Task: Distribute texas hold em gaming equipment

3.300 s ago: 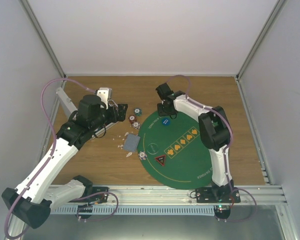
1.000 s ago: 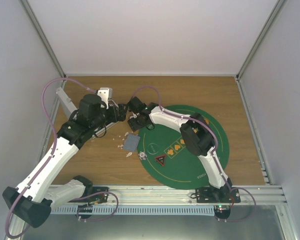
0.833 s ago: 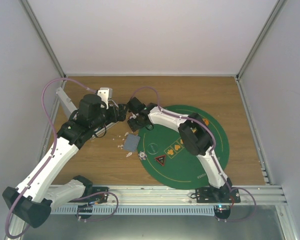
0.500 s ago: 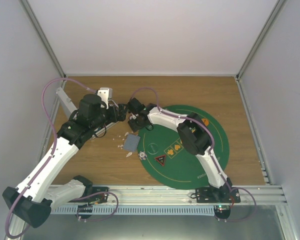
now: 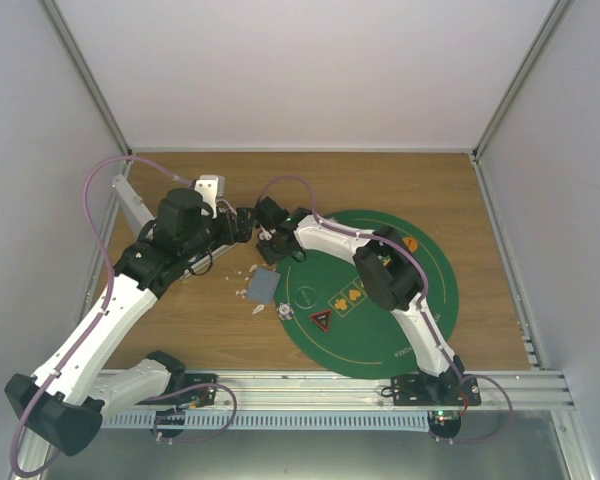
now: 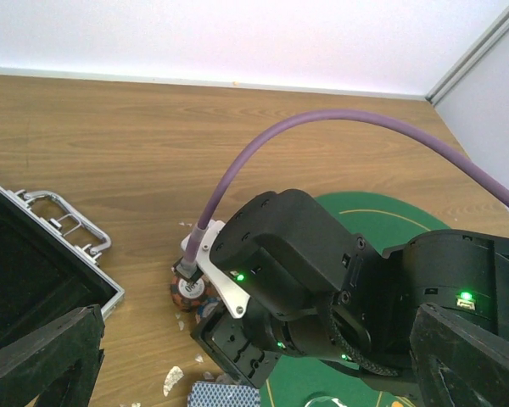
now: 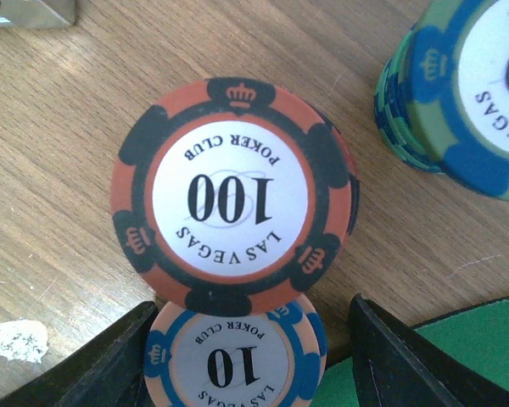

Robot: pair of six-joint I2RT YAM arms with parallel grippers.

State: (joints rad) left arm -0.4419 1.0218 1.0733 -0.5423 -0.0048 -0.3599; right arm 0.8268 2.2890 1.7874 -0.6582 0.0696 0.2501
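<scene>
The tight spot is just off the green mat's [image 5: 380,335] far-left edge, where both my wrists meet over bare wood. Beyond the mat's far edge the counter [image 5: 410,180] runs on as bare wood to the white wall. Off the mat's left side the silver case [image 6: 68,229] lies open, near the chips.

My right fingers [image 7: 102,369] stand partway open, one on each side of a pink-and-blue 10 chip [image 7: 236,360] lying on the wood just off the mat's edge. One finger sits at its rim and the other shows a gap, so I see no grip on it. Just past it, farther from the mat, stands a red-and-black 100 stack [image 7: 233,199]. A green-and-blue stack [image 7: 458,93] stands apart from both, near the mat's edge.

My left fingers [image 6: 42,360] are spread wide and hold nothing. They hang farther out from the mat than the chips, facing the right wrist.

The card deck [image 5: 263,287] lies face down just off the mat's left edge, with a single chip [image 5: 284,310] at the rim. The red-triangle token [image 5: 320,320] and the orange token [image 5: 409,243] lie on the mat.
</scene>
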